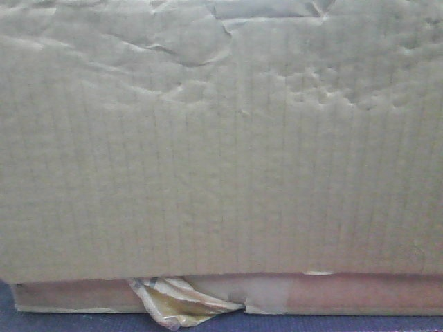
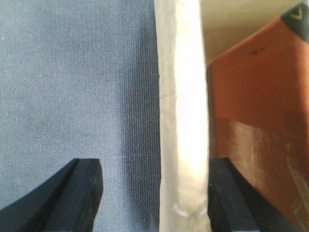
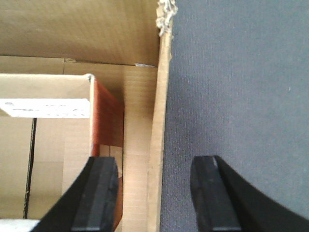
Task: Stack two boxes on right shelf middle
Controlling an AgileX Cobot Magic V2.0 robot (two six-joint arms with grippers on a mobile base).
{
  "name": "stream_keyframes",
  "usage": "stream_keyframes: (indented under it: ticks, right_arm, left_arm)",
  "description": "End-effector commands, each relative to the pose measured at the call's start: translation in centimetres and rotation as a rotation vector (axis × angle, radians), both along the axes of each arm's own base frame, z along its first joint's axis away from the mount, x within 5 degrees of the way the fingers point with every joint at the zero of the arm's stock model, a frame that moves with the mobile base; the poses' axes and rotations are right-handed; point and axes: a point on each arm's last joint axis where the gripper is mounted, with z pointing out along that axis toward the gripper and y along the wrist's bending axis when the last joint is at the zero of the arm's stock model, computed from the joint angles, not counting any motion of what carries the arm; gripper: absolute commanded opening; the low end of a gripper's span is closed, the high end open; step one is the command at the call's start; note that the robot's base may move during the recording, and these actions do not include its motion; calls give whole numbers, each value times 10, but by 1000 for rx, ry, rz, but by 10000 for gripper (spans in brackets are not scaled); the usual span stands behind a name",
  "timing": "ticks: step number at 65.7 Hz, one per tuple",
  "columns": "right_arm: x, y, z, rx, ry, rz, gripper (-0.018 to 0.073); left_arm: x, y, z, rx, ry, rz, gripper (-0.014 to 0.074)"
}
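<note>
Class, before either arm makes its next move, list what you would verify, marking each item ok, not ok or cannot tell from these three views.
1. Left gripper open, jaws astride the cardboard wall: ok.
2. Right gripper open, jaws astride the cardboard edge: ok.
3. Finger pads touching the cardboard: cannot tell.
4. Taller box resting on flat box, front view: ok.
5. Path to the shelf free: cannot tell, no view shows it.

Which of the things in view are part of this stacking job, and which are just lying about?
Job: taller cardboard box; flat taped box below it; left hand and right hand, both open astride a box wall.
Lying about: blue-grey cloth; orange-sided carton inside a box; yellowish tape scrap.
</note>
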Motion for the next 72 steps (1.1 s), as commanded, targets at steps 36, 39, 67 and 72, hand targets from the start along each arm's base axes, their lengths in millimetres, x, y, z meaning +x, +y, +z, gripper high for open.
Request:
stream_keyframes:
  ticks: [36, 39, 67, 72]
  right_arm:
    - [9, 9, -51, -11, 180, 0, 216]
    - [8, 11, -51, -12, 180, 7, 216]
    - [8, 11, -63, -31, 217, 10, 216]
    - [8, 11, -63, -32, 217, 12, 216]
  left_arm:
    - [-1, 0, 2, 0, -3, -18, 350]
    - [-1, 0, 2, 0, -3, -18, 350]
    - [-1, 0, 2, 0, -3, -18, 350]
    - [-1, 0, 2, 0, -3, -18, 350]
